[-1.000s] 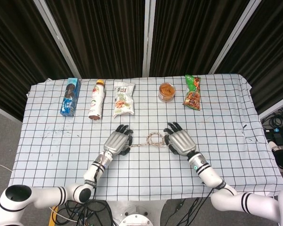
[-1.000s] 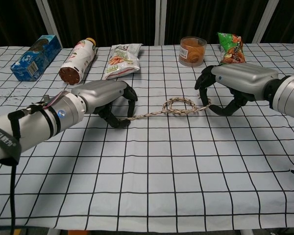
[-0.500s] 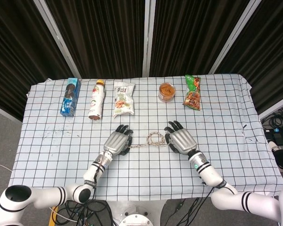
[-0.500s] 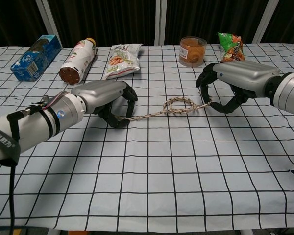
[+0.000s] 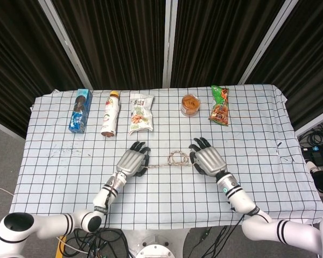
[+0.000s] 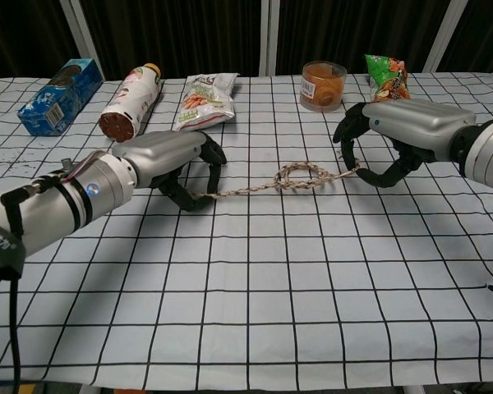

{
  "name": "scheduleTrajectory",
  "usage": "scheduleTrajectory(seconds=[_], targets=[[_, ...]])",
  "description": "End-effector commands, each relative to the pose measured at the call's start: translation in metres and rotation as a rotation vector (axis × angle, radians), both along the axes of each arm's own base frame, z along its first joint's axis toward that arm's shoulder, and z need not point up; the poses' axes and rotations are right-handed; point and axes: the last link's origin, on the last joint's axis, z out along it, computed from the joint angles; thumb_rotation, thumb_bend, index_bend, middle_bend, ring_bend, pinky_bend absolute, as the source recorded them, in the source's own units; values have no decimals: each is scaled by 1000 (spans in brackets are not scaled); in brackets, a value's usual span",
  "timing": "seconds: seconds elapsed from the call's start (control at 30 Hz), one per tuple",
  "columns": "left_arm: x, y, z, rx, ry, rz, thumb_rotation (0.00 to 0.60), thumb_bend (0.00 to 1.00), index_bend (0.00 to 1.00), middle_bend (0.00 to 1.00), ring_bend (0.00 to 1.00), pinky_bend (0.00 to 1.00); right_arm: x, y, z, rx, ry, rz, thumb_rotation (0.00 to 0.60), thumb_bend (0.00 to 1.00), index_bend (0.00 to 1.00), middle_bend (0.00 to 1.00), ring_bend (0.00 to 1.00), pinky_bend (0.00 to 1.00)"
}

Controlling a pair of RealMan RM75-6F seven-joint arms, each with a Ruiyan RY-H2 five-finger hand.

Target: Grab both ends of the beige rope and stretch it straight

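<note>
The beige rope [image 6: 279,181] [image 5: 174,158] lies on the checked tablecloth [image 6: 271,271] at mid-table, a coiled loop in its middle and thin tails running to both sides. My left hand [image 6: 168,167] [image 5: 132,161] pinches the rope's left end between thumb and curled fingers, just above the cloth. My right hand [image 6: 394,135] [image 5: 207,160] pinches the right end the same way, its fingers arched over the tail. The rope hangs slack between the two hands, the loop resting on the cloth.
Along the far edge stand a blue box [image 5: 79,110], a lying bottle [image 5: 110,113], a white snack bag [image 5: 140,113], an orange-filled cup [image 5: 190,105] and a green snack bag [image 5: 219,105]. Black curtains close off the back.
Both hands have drifted slightly apart, left hand leftward and right hand rightward, each carrying its rope end. The loop has drawn a little tighter and the tails straighter.
</note>
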Motion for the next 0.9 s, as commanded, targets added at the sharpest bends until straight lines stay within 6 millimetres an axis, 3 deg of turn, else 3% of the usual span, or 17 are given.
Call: scheduleTrajectory(seconds=[0.03,0.23,0.6,0.9], targets=[[-2,0,9,19,-15,-3,600,444,611,180,11,13,-3,1,7,-15,-9,-4,600,540,658,208,0,0],[-21,2,40,74,-42,6,600,444,612,182,11,12,-17,7,36,-85,-36,-20,600,540,660,211,0,0],[-76,0,99,180,-58,62,600,443,612,182,11,12,-56,19,94,-211,-72,-80,600,540,665,215,0,0],[-117,-18,123,223,-70,99,600,443,612,182,11,12,-87,28,118,-266,-73,-151,600,541,665,215,0,0]])
